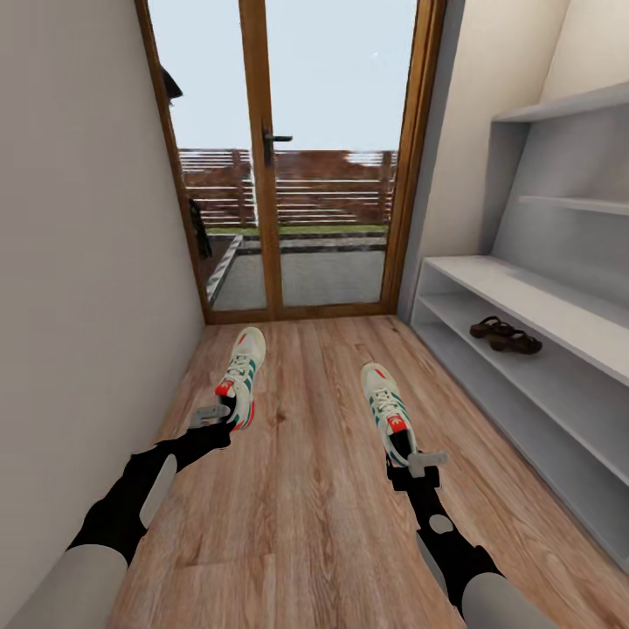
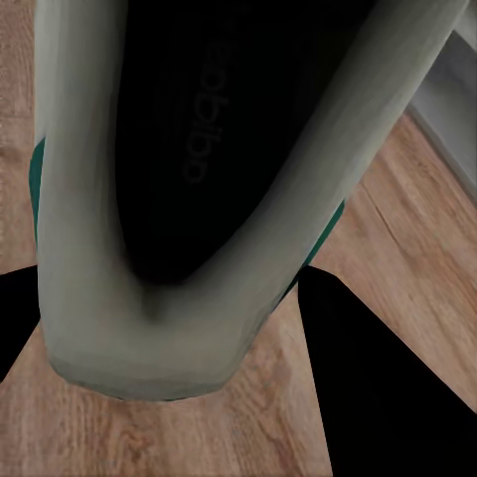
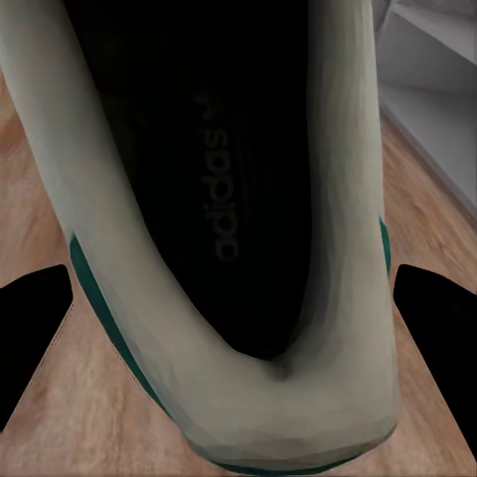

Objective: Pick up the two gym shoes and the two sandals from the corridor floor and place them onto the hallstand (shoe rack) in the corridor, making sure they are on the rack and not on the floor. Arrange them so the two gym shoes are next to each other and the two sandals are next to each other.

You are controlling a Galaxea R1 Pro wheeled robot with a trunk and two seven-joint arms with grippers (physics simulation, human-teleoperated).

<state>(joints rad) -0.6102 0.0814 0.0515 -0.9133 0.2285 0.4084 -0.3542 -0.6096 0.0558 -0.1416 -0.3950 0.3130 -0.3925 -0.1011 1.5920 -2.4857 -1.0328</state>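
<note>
Both tools, left (image 1: 216, 412) and right (image 1: 419, 461), hang closed around gym shoe heels, gripping them. Left gym shoe (image 1: 242, 364) and right gym shoe (image 1: 387, 408) are held above the corridor floor (image 1: 306, 489); sandals (image 1: 505, 335) already sit together on the hallstand (image 1: 524, 297).

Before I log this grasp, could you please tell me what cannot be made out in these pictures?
- Left pincer, head view: its fingertips are hidden behind the left gym shoe's heel, so contact is unclear.
- Right pincer, head view: likewise at the right gym shoe.
- Wrist views: both shoes' toes cut off by the frame edge.
- Sandals on the hallstand: too small to see straps.
</note>
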